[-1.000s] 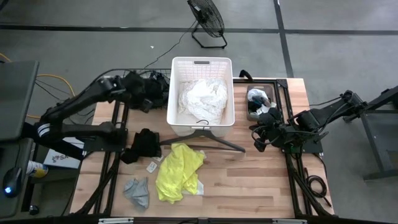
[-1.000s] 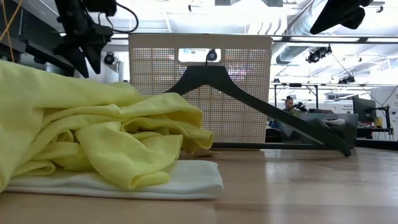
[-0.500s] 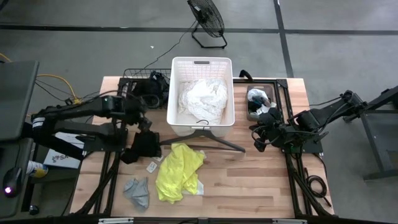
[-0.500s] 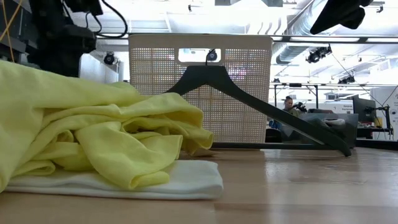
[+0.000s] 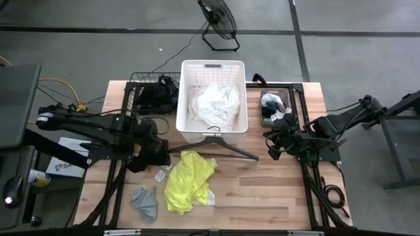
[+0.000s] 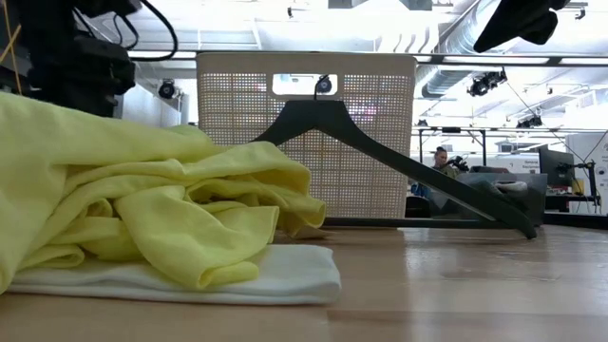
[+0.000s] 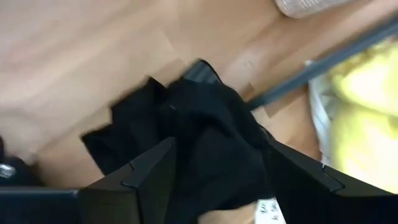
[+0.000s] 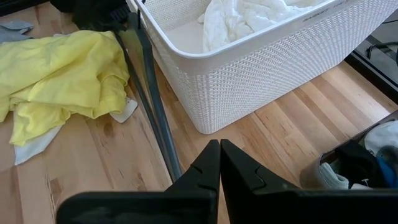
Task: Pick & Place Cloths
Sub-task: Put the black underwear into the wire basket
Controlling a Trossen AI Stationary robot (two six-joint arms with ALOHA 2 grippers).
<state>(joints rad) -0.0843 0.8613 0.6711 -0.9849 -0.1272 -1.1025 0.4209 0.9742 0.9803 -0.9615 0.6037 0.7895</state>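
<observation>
The neon yellow cloth (image 5: 188, 181) is lying crumpled on the worktop (image 5: 262, 190) in front of the white basket (image 5: 212, 98), its long axis running from the hanger (image 5: 216, 145) toward the front edge, tilted slightly to the left. A white cloth (image 6: 275, 275) is peeking out from under it. The black cloth (image 5: 152, 153) is sitting left of the yellow one, bunched, with its longer side running roughly front to back. A small grey cloth (image 5: 144, 202) is lying near the front left corner.

Compared with a second ago, the left arm is now reaching low across the left side of the worktop instead of hovering beside the basket's left rim; its left end effector (image 7: 214, 165) is now sitting right over the black cloth, fingers spread to either side of the fabric. They are not pinching it yet. The right end effector (image 8: 219, 163) is staying clenched with nothing in it, parked at the right side of the worktop, unchanged.

The white basket is holding the large white lacy cloth (image 5: 213, 103). A dark tray (image 5: 289, 92) to the right of the basket is holding a few small dark and white pieces. A wire rack (image 5: 134, 82) to the left of the basket is carrying more black cloth (image 5: 157, 98).
</observation>
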